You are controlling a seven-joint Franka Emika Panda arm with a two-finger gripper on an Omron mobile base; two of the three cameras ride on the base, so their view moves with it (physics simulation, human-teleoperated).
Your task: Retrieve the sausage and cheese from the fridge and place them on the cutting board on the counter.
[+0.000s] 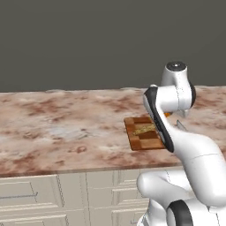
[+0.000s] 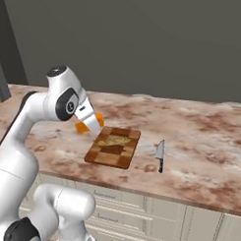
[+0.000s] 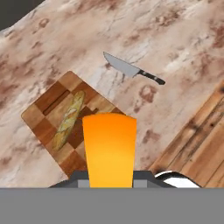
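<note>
Currently we log 1 cutting board on the mottled bench, carrying 1 tan speckled oblong loaf. Beside the board, apart from it, lies 1 knife with a dark handle. Our jaws grip the orange cheese, held above the board's near edge. Cream cabinets sit under the bench; a dark grey wall stands behind it.

No legible text, labels, brands or nos. anywhere on counter, cutting board or knife
</note>
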